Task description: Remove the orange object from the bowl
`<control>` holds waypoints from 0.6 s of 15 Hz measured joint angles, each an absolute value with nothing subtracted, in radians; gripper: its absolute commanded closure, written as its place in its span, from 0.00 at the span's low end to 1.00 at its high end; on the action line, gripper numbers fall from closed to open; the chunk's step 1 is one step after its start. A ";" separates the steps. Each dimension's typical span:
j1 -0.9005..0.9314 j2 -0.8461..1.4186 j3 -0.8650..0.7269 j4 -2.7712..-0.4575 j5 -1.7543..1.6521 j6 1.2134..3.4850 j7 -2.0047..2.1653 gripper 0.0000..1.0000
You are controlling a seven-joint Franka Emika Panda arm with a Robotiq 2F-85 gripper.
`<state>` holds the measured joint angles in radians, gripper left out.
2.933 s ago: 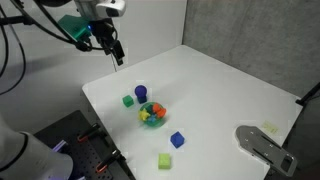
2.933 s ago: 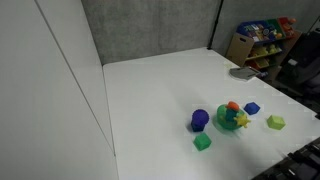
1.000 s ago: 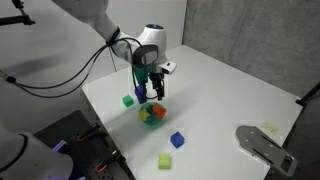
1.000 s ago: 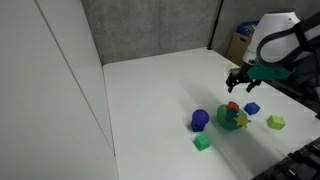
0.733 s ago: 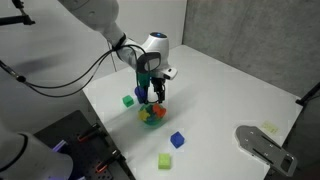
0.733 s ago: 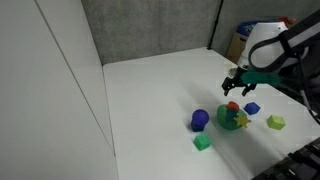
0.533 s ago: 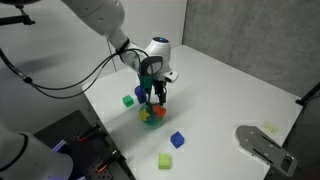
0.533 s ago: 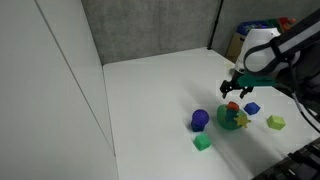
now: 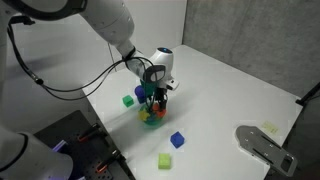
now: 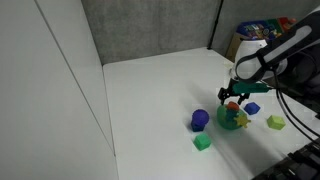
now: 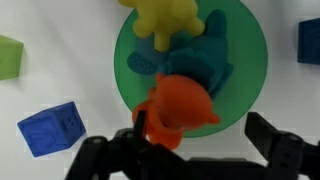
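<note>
The green bowl (image 11: 240,70) fills the wrist view and holds the orange object (image 11: 178,110), a yellow piece (image 11: 168,20) and a teal piece (image 11: 208,62). My gripper (image 11: 200,140) is open and low over the bowl. The orange object lies below the fingers, with the left one over it. In both exterior views the gripper (image 9: 154,101) (image 10: 233,98) hangs right above the bowl (image 9: 153,117) (image 10: 231,120). The orange object shows in an exterior view (image 10: 233,105) at the bowl's rim under the fingers.
A purple ball on a blue block and a green cube (image 10: 202,143) stand beside the bowl. A blue cube (image 9: 177,140) and a light-green block (image 9: 165,160) lie nearer the table's front edge. A grey device (image 9: 265,146) sits at the table's corner.
The gripper has come in from above the table and moved down to the bowl. Its open fingers now sit above the orange object. The objects have not moved.
</note>
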<state>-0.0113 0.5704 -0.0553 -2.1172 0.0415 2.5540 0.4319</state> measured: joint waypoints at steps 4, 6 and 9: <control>0.001 0.580 -0.066 -2.101 0.042 2.505 0.431 0.30; 0.008 0.580 -0.069 -2.094 0.042 2.484 0.431 0.46; 0.017 0.579 -0.074 -2.081 0.042 2.466 0.431 0.71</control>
